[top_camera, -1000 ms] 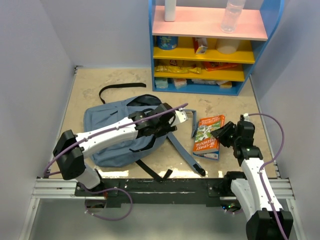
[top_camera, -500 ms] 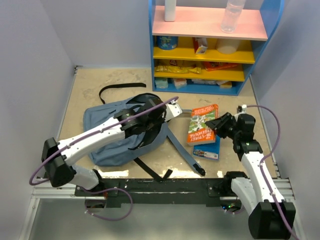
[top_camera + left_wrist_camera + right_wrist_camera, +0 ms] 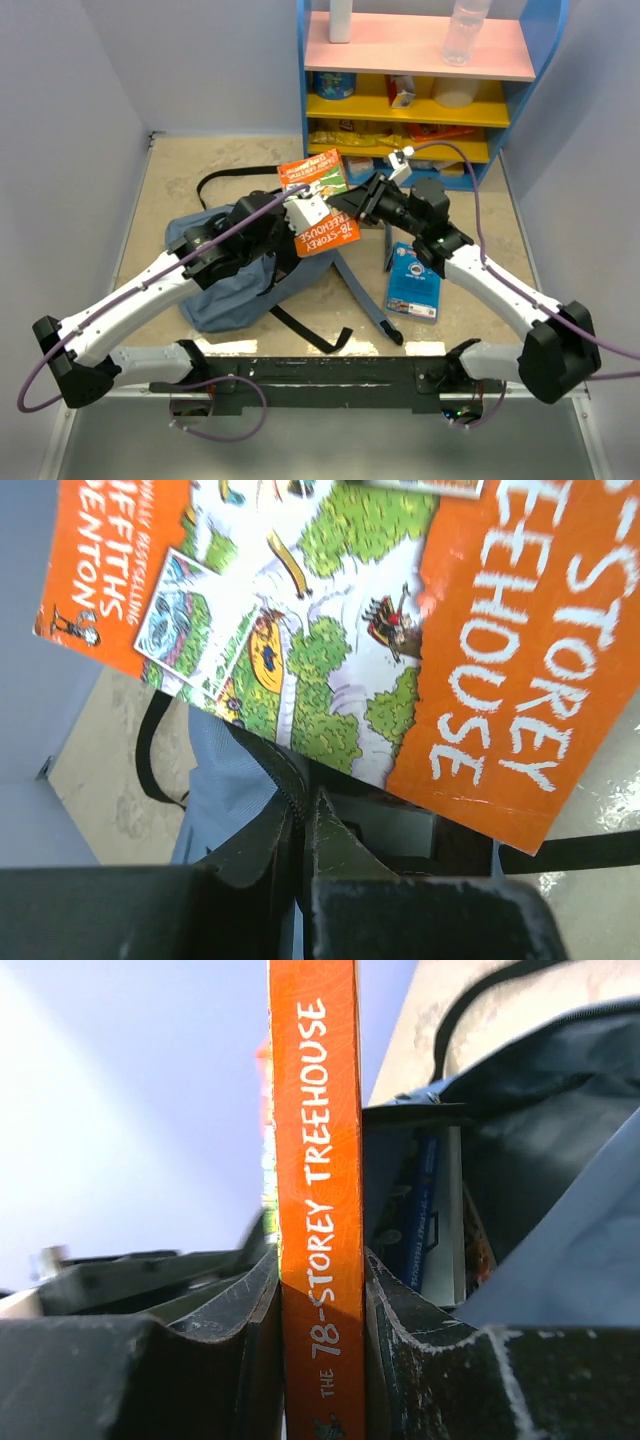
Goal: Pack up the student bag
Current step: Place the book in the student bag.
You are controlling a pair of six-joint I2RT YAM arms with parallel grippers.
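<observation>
Now we see the right gripper (image 3: 320, 1295) clamped on the spine of the orange book (image 3: 322, 178) (edge-on from that wrist). It holds the book tilted over the open mouth of the student bag (image 3: 222, 300), which lies on the table (image 3: 190, 170) left of centre. Our left gripper (image 3: 303, 825) is pinched tight on the bag's zip edge. A blue book (image 3: 413, 283) lies flat to the right.

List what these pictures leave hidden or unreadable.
- Inside of the bag: top view, covered by the orange book and the left gripper.
- Its contents: right wrist view, blurred, partly behind the book's spine.
- Labels on the shelf: top view, too small.
- Title of the blue book: top view, too small.
- Orange book's full title: left wrist view, cut off by the frame edge.
</observation>
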